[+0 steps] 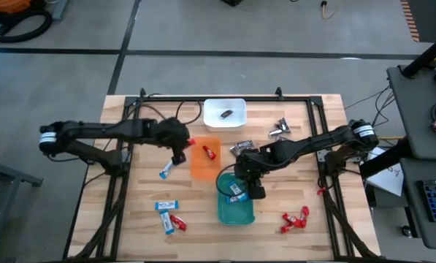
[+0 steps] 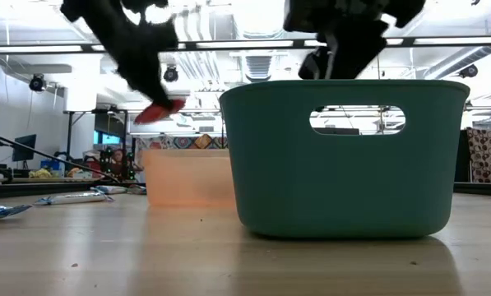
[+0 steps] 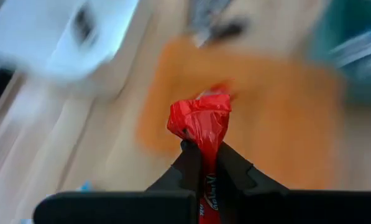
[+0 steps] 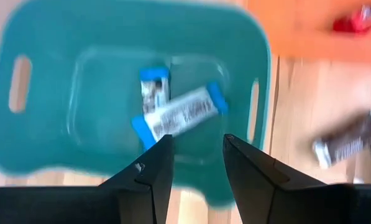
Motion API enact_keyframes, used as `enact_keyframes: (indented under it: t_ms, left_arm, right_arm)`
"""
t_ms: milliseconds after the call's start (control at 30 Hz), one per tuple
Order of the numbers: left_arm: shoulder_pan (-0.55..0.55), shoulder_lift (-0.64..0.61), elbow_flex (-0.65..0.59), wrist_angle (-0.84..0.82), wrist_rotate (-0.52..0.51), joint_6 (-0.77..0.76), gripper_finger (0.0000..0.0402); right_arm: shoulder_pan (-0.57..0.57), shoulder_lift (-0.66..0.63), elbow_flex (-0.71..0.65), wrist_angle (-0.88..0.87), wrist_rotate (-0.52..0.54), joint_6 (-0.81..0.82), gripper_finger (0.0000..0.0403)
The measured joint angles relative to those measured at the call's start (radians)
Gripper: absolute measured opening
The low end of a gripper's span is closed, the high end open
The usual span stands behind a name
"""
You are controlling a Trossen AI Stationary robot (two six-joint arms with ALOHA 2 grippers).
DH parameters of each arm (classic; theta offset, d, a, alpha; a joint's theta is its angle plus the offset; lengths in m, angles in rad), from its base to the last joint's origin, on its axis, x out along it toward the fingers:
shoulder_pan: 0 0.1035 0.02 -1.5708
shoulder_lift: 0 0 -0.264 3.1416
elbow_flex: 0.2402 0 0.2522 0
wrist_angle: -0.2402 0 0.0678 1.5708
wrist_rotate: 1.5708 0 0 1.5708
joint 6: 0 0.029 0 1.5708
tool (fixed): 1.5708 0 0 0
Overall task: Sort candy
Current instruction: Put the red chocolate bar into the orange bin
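Left wrist view: left gripper (image 3: 205, 163) clamped on light, crinkly red candy (image 3: 201, 121) by its twisted end, near table's middle beside orange tray (image 1: 205, 166); right gripper (image 4: 193, 163) parted, empty, above teal tray (image 4: 61, 137).

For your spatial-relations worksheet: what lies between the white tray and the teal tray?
In the high view, the orange tray with a red candy lies between the white tray and the teal tray.

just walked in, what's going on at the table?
Candy sorting into trays. The left gripper is shut on a red wrapped candy, near the orange tray, which holds one red candy. The right gripper hangs open above the teal tray holding two blue-and-white candies. More candies lie around the wooden table.
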Motion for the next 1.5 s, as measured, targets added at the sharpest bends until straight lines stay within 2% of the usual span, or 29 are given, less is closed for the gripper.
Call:
enact_keyframes:
  t_ms: [200, 400, 667, 933, 1167, 1333, 1500]
  left_arm:
    - [-0.119, 0.014, -0.007, 0.212, 0.007, 0.021, 0.0002]
    - [-0.141, 0.106, -0.008, 0.299, 0.002, 0.038, 0.0003]
    - [-0.131, 0.265, 0.044, 0.286, -0.036, 0.05, 0.0003]
    - [-0.129, 0.381, 0.13, 0.17, -0.067, 0.057, 0.0005]
    - [-0.127, 0.431, 0.136, 0.134, -0.079, 0.057, 0.0032]
    - [-0.127, 0.435, 0.136, 0.133, -0.079, 0.057, 0.0059]
    - [-0.127, 0.424, 0.136, 0.119, -0.079, 0.057, 0.0086]
  right_arm:
    - [0.0, -0.047, 0.0, -0.076, 0.0, 0.057, 0.0137]
    - [0.0, -0.123, 0.0, -0.095, 0.0, 0.09, 0.0131]
    - [0.0, -0.2, -0.001, -0.095, 0.001, 0.119, 0.013]
    - [0.0, -0.207, -0.002, -0.096, 0.002, 0.13, 0.013]
    - [0.0, -0.207, -0.002, -0.105, 0.007, 0.169, 0.0146]
    - [-0.002, -0.207, -0.002, -0.138, 0.072, 0.195, 0.015]
    - [-0.018, -0.207, -0.003, -0.182, 0.09, 0.236, 0.015]
